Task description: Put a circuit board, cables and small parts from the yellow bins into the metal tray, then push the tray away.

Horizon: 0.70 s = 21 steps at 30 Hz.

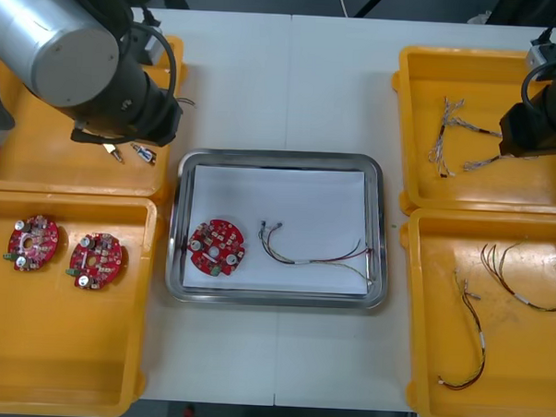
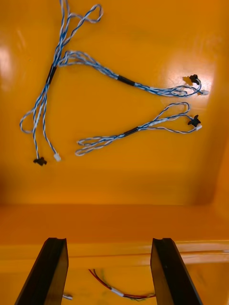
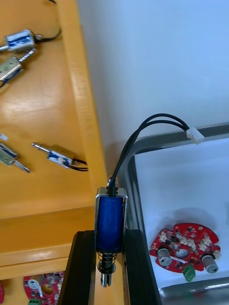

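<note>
One small blue metal part (image 3: 110,219) pinched in my left hand (image 3: 110,259), front view's upper left; next, release over the shiny metal tray (image 1: 280,157). Right hand (image 2: 109,271) spread.

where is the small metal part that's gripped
Left wrist view: small metal part clamped in the left tool, above the gap between yellow bin and metal tray.

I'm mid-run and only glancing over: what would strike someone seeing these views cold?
The left hand grips a small metal part, blue with black wires, between the far left bin and the tray. The tray already holds a board and a red and yellow cable. The right hand hangs open above blue and white cables in the far right bin.
</note>
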Tool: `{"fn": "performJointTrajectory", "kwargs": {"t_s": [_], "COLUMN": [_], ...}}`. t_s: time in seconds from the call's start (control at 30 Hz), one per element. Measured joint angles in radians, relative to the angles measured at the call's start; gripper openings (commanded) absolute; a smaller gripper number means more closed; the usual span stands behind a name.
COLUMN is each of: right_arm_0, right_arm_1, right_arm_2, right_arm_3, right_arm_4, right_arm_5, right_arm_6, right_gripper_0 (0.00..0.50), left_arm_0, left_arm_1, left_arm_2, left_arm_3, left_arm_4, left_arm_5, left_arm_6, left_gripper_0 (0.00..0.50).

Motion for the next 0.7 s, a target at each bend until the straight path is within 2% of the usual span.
{"fn": "performJointTrajectory", "kwargs": {"t_s": [0.23,0.53,0.7], "right_arm_0": [-0.098,-0.165,-0.241], "right_arm_1": [0.011,0.041,0.065], "right_arm_2": [-0.045,-0.091,-0.128], "right_arm_3": [0.181,0.333,0.469], "right_arm_4": [0.018,0.155,0.191], "right_arm_5": [0.000,0.000,0.000], "right_arm_6": [-0.107,-0.319,-0.442], "right_gripper_0": [0.500,0.500,0.500], "left_arm_0": [0.000,0.000,0.000], "left_arm_1": [-0.036,-0.072,-0.078], "left_arm_2": [-0.133,-0.247,-0.282], "left_arm_3": [0.018,0.140,0.196], "left_arm_4": [-0.069,-0.113,-0.116], "left_arm_5": [-0.064,-0.186,-0.248], "left_arm_6": [0.037,0.077,0.087], "left_gripper_0": [0.000,0.001,0.001]}}
